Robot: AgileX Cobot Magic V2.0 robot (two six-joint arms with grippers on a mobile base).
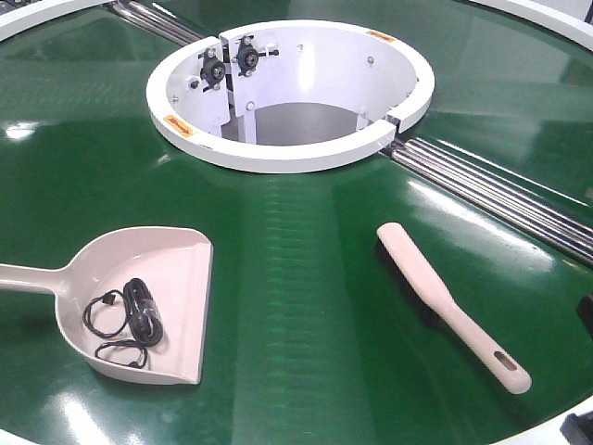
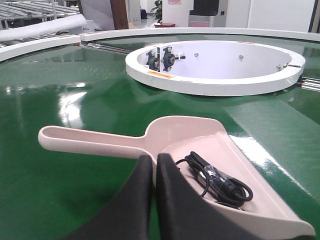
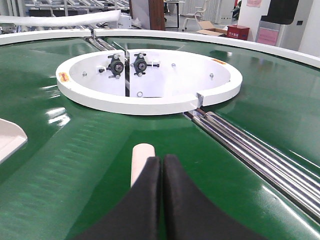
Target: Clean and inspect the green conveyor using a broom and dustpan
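Dustpan: You will find the dustpan [image 1: 139, 301] lying flat on the green conveyor [image 1: 296, 278] at the left, its handle reaching off to the left and its open lip toward the right.
Dustpan contents: It holds one item, a coiled black cable [image 1: 130, 320] with a connector block, resting wholly inside the scoop. No loose dust is visible in it.
Left gripper: In the left wrist view the left gripper [image 2: 154, 172] hangs well short of the dustpan with its fingers pressed together on nothing.
Belt surface: The glossy belt shows no debris in any view; reflections may hide fine dirt.
White hub: The white hub [image 1: 287, 93] stands open behind both tools; nothing loose shows inside it.
Broom: The broom [image 1: 445, 301] lies on the belt at the right, well apart from the dustpan, slotted handle end toward the near right.
Right gripper: In the right wrist view the right gripper [image 3: 161, 170] sits closed and empty well above the belt, off to the right of the broom.
Steel rollers: The steel roller strips [image 1: 491, 190] run off to the right of the hub.
Progress: You may judge the debris collected; both tools are set down, and what remains appears to be inspection.
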